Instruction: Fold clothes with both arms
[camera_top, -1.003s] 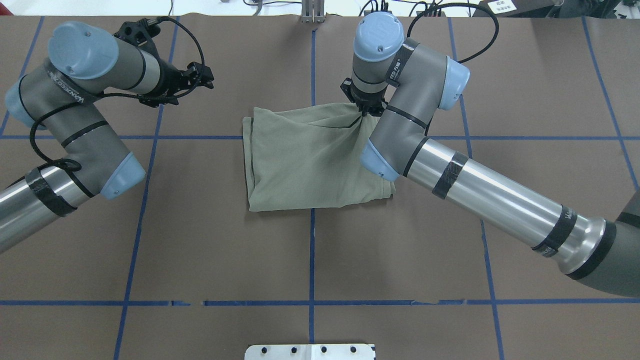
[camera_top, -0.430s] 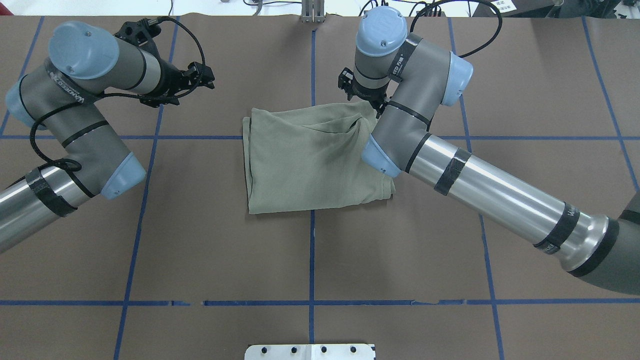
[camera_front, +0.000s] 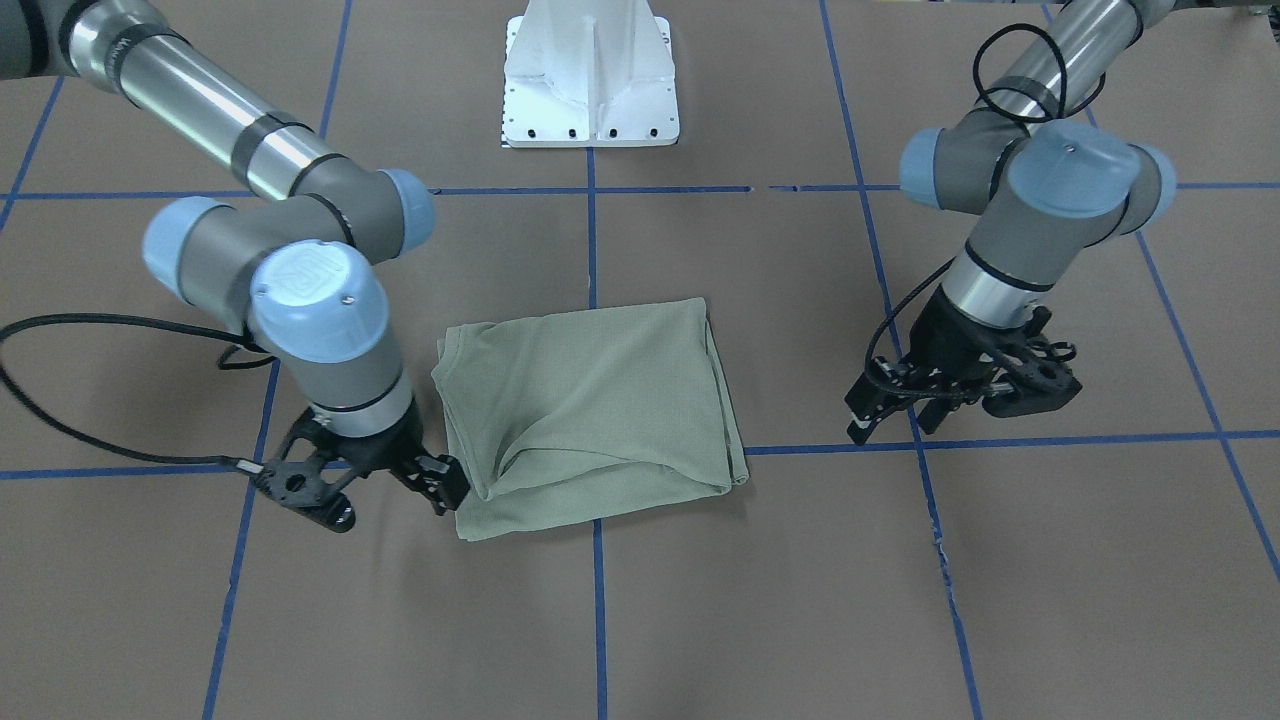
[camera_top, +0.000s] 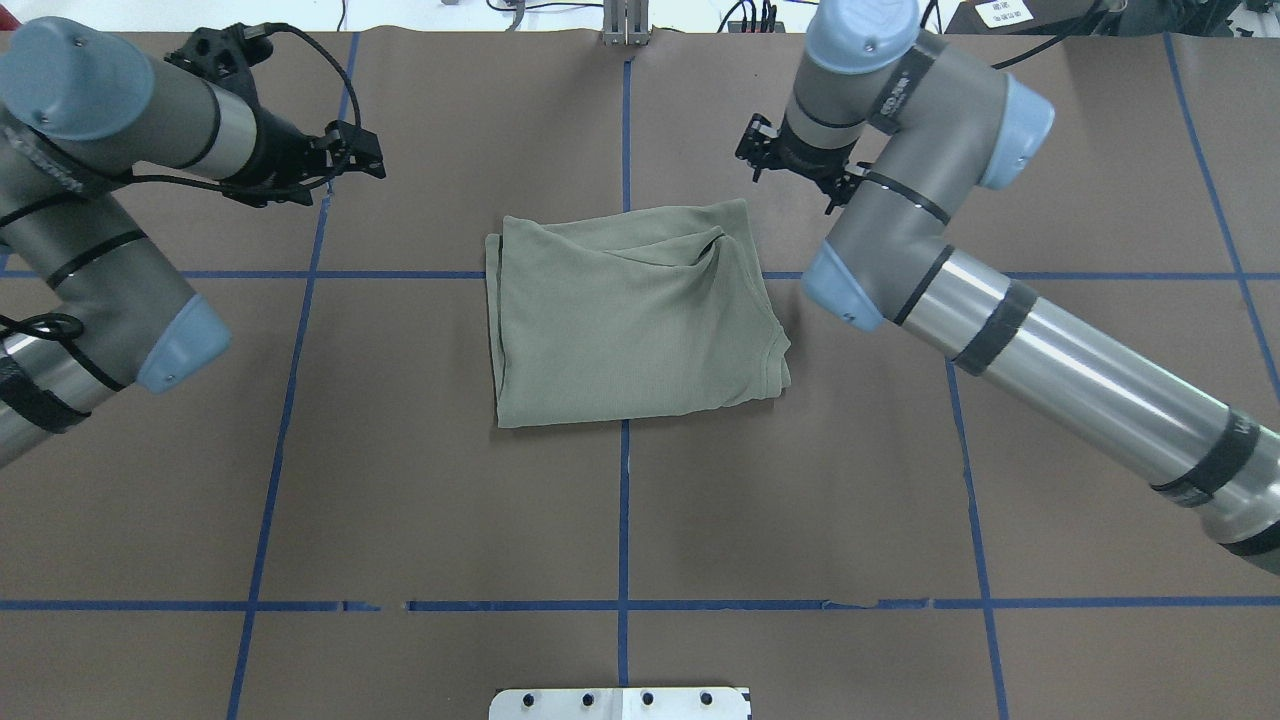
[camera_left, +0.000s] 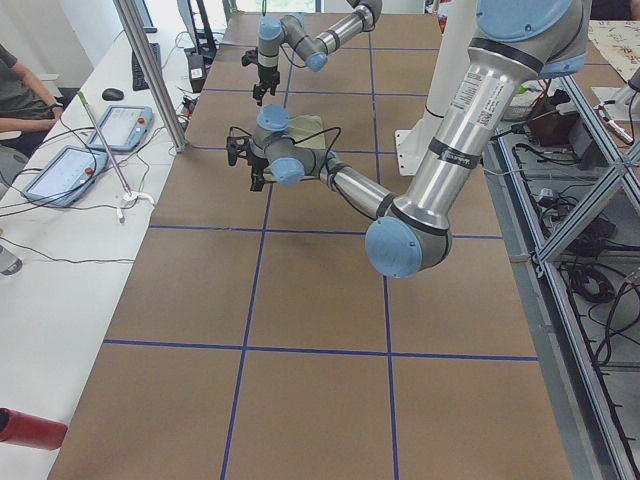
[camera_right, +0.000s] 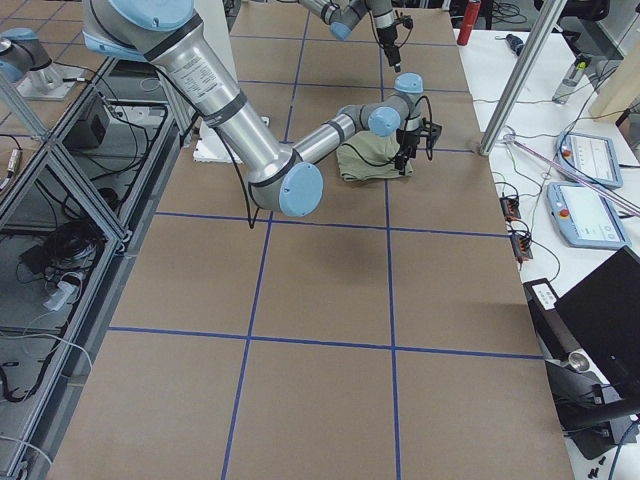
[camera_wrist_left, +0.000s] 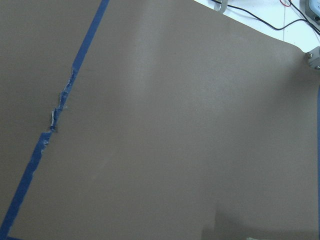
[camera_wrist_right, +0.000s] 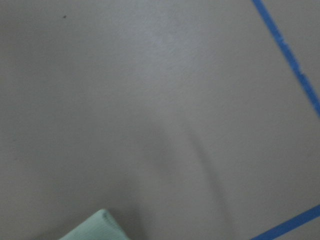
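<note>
1 pale green shirt (camera_top: 630, 320) lies folded at the middle of the overhead frame, long axis left to right, with a pucker near its upper right corner. Just beside that corner hangs the right gripper (camera_front: 378, 488), fingers spread and empty. The left gripper (camera_top: 350, 155), likewise spread and empty, sits well apart at upper left, so the right arm looks better placed for any smoothing.

We find the shirt (camera_top: 630, 320) at the middle of the desk (camera_top: 400, 500). The right pincer (camera_front: 440, 488) hangs by its far right corner. The left pincer (camera_top: 372, 160) hangs well off to the shirt's left, farther back. The pedestal (camera_front: 590, 70) stands at the near edge, on the robot's side.
</note>
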